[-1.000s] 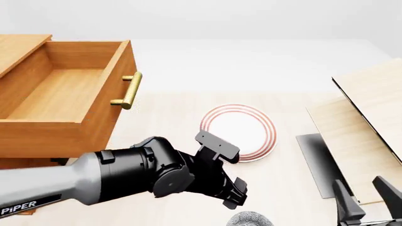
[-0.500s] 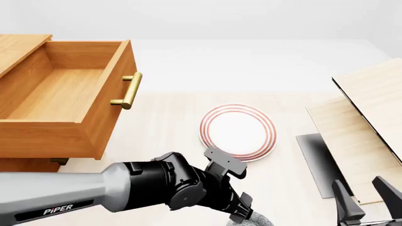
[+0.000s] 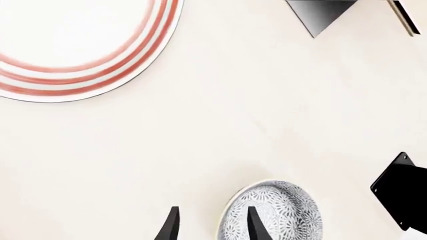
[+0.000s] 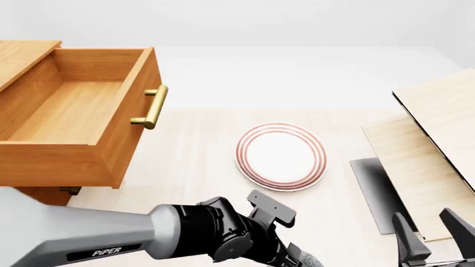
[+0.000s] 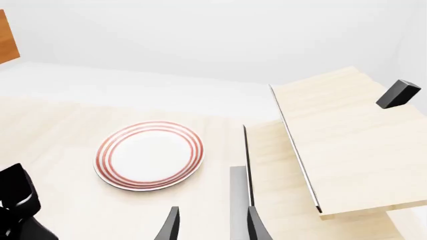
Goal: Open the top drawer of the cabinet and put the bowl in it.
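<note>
The cabinet (image 4: 30,194) stands at the left with its top drawer (image 4: 74,111) pulled out, open and empty, its brass handle (image 4: 152,105) facing right. The speckled bowl (image 3: 273,212) sits on the table at the near edge; in the front view only a sliver of the bowl (image 4: 310,260) shows past my left arm. My left gripper (image 3: 211,227) is open, one finger (image 3: 253,225) over the bowl's rim and the other outside it. My right gripper (image 4: 434,240) is open and empty at the near right.
A white plate with red rings (image 4: 281,156) lies mid-table, right of the drawer. Pale wood boards (image 4: 438,133) and a dark sheet (image 4: 375,189) lie at the right. The left arm (image 4: 193,242) spans the near left.
My left arm has drawn back toward the near edge and lowered over the bowl, now covering most of it in the front view. The right arm has not moved.
</note>
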Controlling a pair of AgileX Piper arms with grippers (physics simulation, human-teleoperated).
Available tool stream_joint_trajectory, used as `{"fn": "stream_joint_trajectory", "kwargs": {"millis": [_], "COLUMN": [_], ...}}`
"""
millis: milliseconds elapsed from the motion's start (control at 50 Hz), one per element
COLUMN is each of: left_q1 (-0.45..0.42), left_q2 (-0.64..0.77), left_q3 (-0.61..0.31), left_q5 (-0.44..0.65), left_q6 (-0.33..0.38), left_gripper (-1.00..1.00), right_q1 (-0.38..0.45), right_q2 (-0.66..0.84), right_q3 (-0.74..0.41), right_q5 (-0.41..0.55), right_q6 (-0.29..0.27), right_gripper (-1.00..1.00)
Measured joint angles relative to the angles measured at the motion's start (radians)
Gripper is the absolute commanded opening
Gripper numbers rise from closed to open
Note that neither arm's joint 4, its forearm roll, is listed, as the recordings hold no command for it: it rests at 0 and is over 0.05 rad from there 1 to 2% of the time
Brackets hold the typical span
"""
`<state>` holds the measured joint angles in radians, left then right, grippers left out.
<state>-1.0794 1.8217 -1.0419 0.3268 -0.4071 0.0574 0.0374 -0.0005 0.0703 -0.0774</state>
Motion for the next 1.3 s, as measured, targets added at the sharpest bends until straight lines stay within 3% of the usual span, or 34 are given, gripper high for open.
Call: {"fn": "stream_joint_trajectory", "kwargs": {"millis": [460, 480, 760, 1300], "left_q1": [-0.052, -0.053, -0.053, 0.027], "left_q2": [0.099, 0.101, 0.069, -0.089], "left_q3": [-0.028, -0.028, -0.016, 0.055], "left_q5": [-0.027, -0.028, -0.039, -0.03], "left_q6": [-0.05, -0.051, -0.045, -0.013], "left_gripper": [1.0, -1.0, -1.0, -1.0], "right_q1": [0.001, 0.001, 0.002, 0.003], "right_q2": [0.001, 0.001, 0.002, 0.001], "right_q3": [0.0, 0.0, 0.0, 0.0], "right_q5": [0.002, 0.002, 0.002, 0.006], "right_q6": [-0.002, -0.002, -0.003, -0.005], "right_gripper": [1.0, 1.0, 1.0, 1.0]}}
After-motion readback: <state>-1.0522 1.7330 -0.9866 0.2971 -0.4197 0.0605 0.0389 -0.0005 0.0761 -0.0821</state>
